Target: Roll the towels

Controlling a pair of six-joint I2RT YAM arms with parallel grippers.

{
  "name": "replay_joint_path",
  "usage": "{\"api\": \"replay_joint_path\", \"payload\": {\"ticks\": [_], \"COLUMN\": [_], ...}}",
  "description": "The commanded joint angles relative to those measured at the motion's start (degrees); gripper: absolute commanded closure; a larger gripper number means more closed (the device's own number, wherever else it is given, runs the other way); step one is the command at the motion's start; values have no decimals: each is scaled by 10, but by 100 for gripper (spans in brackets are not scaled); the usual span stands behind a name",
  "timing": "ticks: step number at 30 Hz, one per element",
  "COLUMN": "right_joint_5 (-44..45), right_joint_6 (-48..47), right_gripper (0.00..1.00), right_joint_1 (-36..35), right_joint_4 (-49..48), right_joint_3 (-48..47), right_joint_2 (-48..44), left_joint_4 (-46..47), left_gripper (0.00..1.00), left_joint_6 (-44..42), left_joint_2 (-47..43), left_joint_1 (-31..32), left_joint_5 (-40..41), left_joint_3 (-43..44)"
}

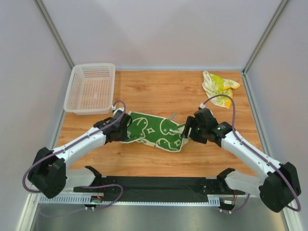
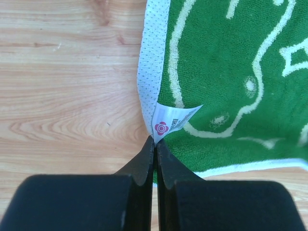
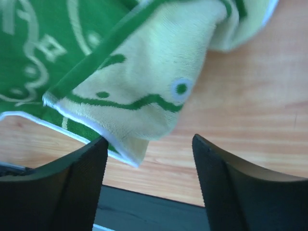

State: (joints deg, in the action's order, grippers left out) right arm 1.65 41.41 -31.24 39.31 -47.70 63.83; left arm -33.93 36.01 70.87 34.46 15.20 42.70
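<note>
The green towel (image 1: 154,129) lies across the middle of the desk (image 1: 154,89), its right end folded over, pale side up. The left claw (image 2: 154,140) is pinched tight on its white hem by the label. The right claw (image 3: 149,139) gapes, holding nothing, just before that fold. The blotched towel (image 1: 219,86) sits crumpled far right.

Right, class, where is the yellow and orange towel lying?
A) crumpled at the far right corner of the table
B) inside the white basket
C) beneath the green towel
A: the yellow and orange towel lies crumpled at the far right corner of the table, well apart from the basket and the green towel.
</note>
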Motion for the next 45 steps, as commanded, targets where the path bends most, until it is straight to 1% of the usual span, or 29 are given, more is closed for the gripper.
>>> {"api": "replay_joint_path", "payload": {"ticks": [1, 3, 4, 8, 10, 11, 12, 13, 14, 15, 16, 17, 18, 20, 26, 27, 30, 40, 41, 43, 44, 45], "right_joint_5": [-38, -17, 27, 81, 106, 107, 107, 108, 115, 125, 140, 140, 138, 126, 98, 93, 86, 70, 71, 78, 81, 85], "right_joint_6": [70, 54, 40, 15, 1, -24, -32, -41, -48, -56, -61, -62, -63, -63, -80, -81, -81, -77, -77, -76, -75, -74], "right_gripper": [25, 22, 21, 21, 23, 24, 28, 32, 35, 39, 46, 49, 55, 59, 56, 54, 52, 49, 49, 55, 64, 67], "right_joint_1": [-11, -11, -11, -16, -28, -50, -64, -80, -120, -139, -167, -174, -180, -187, -203, -204, -216, -230, -230, -230, -230, -230], "right_joint_4": [-46, 0, 29, 78, 84, 74, 73, 75, 88, 97, 107, 106, 105, 80, 57, 54, 45, 10, 9, 9, 9, 12], "right_joint_3": [58, 40, 14, -42, -57, -68, -77, -89, -100, -129, -140, -146, -152, -150, -172, -174, -179, -176, -176, -174, -171, -170], "right_joint_2": [18, 4, -1, -28, -33, -28, -15, 21, 50, 76, 128, 150, 167, 204, 300, 308, 334, 386, 387, 392, 390, 387], "left_joint_4": [-20, -14, -12, -13, -15, -14, -12, -13, -11, -10, -10, -6, -4, -3, 0, 0, 4, 11, 10, 8, 6, 5], "left_gripper": [100, 100, 100, 100, 100, 100, 100, 100, 100, 100, 100, 100, 100, 100, 100, 100, 100, 100, 100, 100, 100, 100], "left_joint_6": [21, 33, 35, 45, 47, 48, 49, 49, 51, 52, 56, 57, 59, 63, 70, 70, 70, 65, 64, 64, 63, 63], "left_joint_2": [-14, -14, -14, -22, -26, -28, -28, -27, -25, -22, -21, -21, -21, -28, -47, -47, -48, -50, -50, -54, -55, -57], "left_joint_1": [-3, -4, -3, -3, -3, -3, -3, -3, -3, -3, -3, -3, -3, -3, -3, -3, -3, -3, -3, -3, -3, -3], "left_joint_5": [12, 1, -7, -6, -6, -5, -5, -5, -7, -7, -10, -14, -16, -22, -32, -32, -34, -36, -36, -34, -33, -32], "left_joint_3": [-18, -31, -35, -49, -54, -55, -56, -57, -57, -57, -58, -59, -60, -65, -82, -82, -87, -93, -94, -95, -94, -95]}}
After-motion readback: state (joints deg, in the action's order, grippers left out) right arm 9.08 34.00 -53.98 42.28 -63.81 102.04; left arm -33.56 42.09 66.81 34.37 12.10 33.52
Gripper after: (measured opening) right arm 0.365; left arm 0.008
